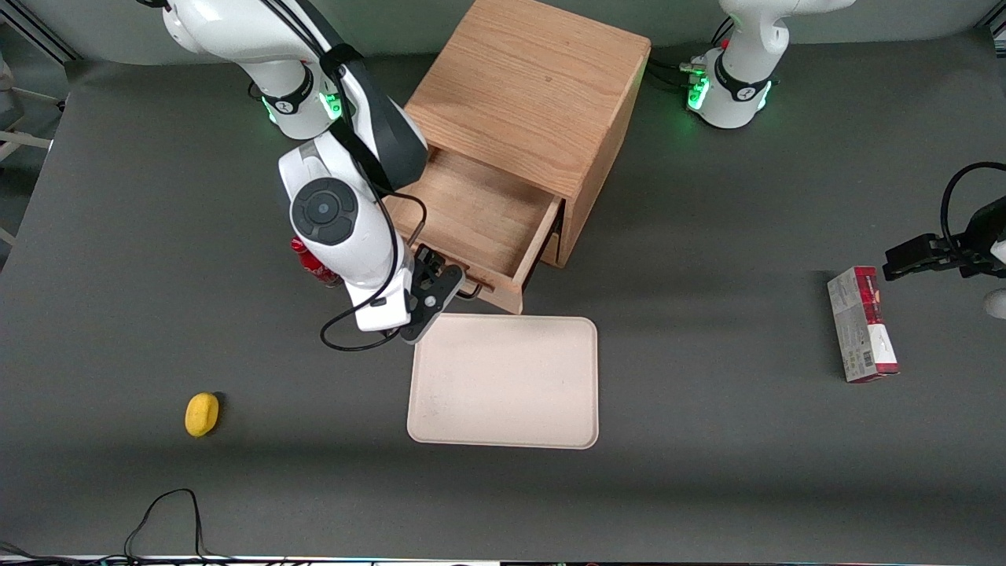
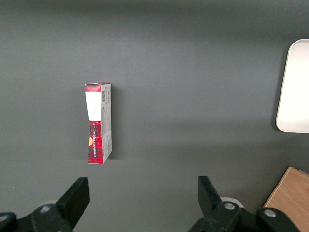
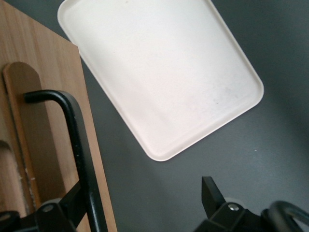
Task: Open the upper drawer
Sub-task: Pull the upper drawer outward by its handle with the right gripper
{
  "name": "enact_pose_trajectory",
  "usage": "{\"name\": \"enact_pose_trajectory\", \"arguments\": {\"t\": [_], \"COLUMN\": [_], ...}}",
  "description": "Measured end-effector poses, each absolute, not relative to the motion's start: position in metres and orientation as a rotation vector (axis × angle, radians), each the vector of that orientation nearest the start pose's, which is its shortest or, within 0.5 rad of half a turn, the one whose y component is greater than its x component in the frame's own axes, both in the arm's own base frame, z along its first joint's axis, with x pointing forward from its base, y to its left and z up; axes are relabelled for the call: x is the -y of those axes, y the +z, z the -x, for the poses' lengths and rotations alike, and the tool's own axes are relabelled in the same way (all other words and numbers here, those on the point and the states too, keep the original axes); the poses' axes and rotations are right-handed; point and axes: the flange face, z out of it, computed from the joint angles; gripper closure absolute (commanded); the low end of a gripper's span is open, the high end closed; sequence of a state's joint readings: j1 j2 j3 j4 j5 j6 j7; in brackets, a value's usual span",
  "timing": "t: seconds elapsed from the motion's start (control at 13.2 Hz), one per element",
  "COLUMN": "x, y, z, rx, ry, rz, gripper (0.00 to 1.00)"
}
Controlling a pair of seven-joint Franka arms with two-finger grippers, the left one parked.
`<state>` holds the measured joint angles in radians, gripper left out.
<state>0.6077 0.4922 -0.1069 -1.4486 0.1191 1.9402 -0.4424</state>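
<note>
The upper drawer (image 1: 479, 224) stands pulled well out of the wooden cabinet (image 1: 534, 94), which sits near the tabletop's edge farthest from the front camera, its plank bottom bare to see; the gripper (image 1: 448, 284) is right at the drawer front, and the wrist view shows its jaws spread wide, one finger (image 3: 63, 212) against the black wire handle (image 3: 79, 145), the other out over open tabletop, so it pinches nothing; I'd call the opening all but done. The danger now is a snag: with the handle between the fingers, a careless lift or swing could hook the wire and drag or tip the drawer, even shift the cabinet; and the drawer front is well above the cream tray (image 1: 507, 381), so further pulling would pass over it. A red can (image 1: 314, 266) hides just beside the arm, easily knocked on a retreat; a yellow object (image 1: 202, 413) lies toward the working arm's end near the front edge; a red and white carton (image 1: 862, 324) toward the parked arm's end.
</note>
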Motion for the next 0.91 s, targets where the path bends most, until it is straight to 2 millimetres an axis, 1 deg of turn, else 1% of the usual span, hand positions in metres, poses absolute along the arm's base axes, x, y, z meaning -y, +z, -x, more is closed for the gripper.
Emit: {"name": "enact_pose_trajectory", "arguments": {"t": [0.38, 0.91], "x": [-0.334, -0.315], "y": [0.401, 0.4], "z": [-0.627, -0.651], "rx": [1.304, 1.277], "ry": [-0.023, -0.054], "rz": [2.796, 2.823], "gripper": [0.0, 0.0]}}
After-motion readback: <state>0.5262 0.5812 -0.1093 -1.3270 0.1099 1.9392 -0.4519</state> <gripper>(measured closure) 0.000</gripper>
